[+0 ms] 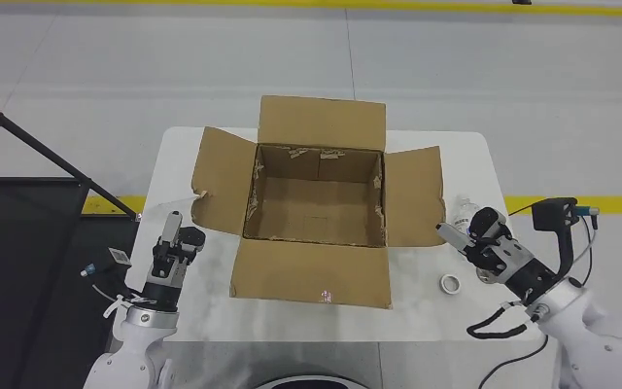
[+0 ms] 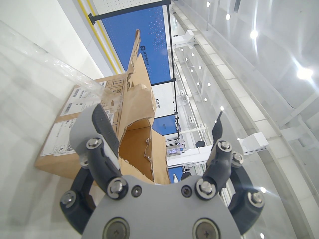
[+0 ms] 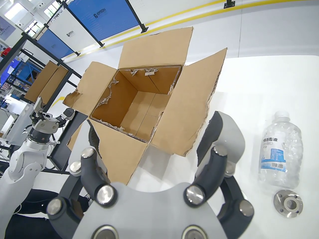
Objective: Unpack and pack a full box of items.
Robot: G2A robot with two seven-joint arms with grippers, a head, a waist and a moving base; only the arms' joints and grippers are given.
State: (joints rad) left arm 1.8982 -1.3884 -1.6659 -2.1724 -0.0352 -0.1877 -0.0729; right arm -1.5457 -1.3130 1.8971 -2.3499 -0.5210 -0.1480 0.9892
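The brown cardboard box (image 1: 316,209) stands open and empty mid-way across the white table (image 1: 209,316). A clear plastic bottle (image 3: 280,150) and a round steel flange (image 3: 287,203) lie near its right edge. The right gripper (image 3: 155,135) and left gripper (image 2: 159,113) both gape, holding nothing. Repacking looks due: grasp the bottle across its waist (probably slippery).

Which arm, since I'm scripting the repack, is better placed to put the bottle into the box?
Right. The bottle is close by the open right gripper, on that side of the box; the left gripper is across it.
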